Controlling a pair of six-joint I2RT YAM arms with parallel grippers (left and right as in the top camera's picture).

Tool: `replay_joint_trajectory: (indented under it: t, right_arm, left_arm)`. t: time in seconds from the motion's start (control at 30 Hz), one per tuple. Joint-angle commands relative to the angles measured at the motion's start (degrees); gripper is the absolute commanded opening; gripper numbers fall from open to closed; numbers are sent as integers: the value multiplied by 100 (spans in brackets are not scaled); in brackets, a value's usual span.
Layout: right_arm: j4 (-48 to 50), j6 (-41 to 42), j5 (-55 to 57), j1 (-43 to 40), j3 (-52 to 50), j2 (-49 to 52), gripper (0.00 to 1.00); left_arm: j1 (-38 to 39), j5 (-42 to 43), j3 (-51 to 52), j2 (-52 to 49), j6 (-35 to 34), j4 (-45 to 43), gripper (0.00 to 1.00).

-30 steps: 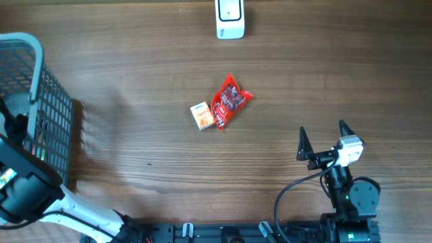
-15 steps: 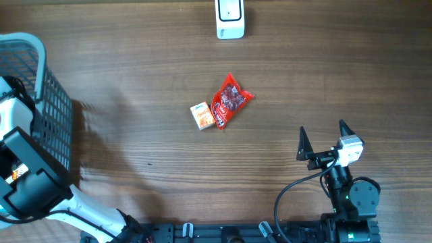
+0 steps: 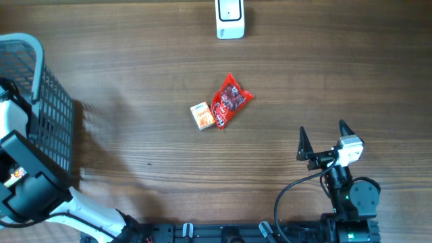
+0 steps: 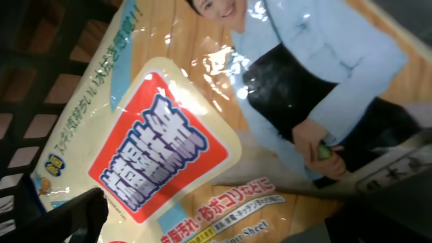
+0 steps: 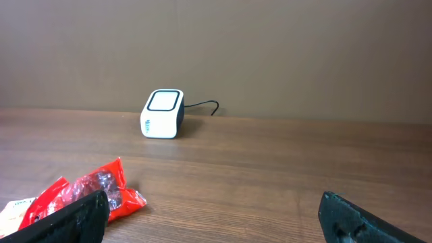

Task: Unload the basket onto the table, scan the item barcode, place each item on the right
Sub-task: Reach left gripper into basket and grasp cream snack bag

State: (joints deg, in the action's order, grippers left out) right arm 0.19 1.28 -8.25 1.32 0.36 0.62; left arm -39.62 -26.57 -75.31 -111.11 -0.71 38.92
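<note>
While my left gripper (image 4: pixel 216 210) and right gripper (image 3: pixel 322 127) stand spread, the packet (image 4: pixel 175 148) lies ungripped in the basket (image 3: pixel 55 115), unscanned.

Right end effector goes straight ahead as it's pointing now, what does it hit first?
Probably nothing. The right end effector points across bare table toward the far edge. The scanner and red packet both sit left of that line. Depth beyond the edge is unclear.

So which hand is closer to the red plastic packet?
Right. The right gripper sits near the red plastic packet; the left gripper is far off in the grey mesh basket.
</note>
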Motion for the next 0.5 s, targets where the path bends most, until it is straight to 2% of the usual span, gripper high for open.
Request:
replay_joint_trajectory:
  t: [0.0,0.1,0.23,0.27,0.4,0.47]
  right_arm:
    - [24,26,59,11,-7,-20,100]
    - [24,24,59,11,-4,-20,100]
    - [24,24,59,11,-7,-20,100]
    - [24,26,59,11,-4,-20,100]
    - [24,24,59,11,-4,-20,100]
    - [24,24,59,11,-4,-20,100]
  left_arm:
    - [33,697,-20,-155,-199,68,100]
    - [33,702,-79,-31,-402,-15,100]
    - [-50,-162,-76,-81,-769,-66,100]
    - [-151,7,-76,-81,-1211,-111,100]
    - [-417,1718,-76,-101,-1327,-586,100]
    - [-455,1886,-76,-144,-1327,-796,100]
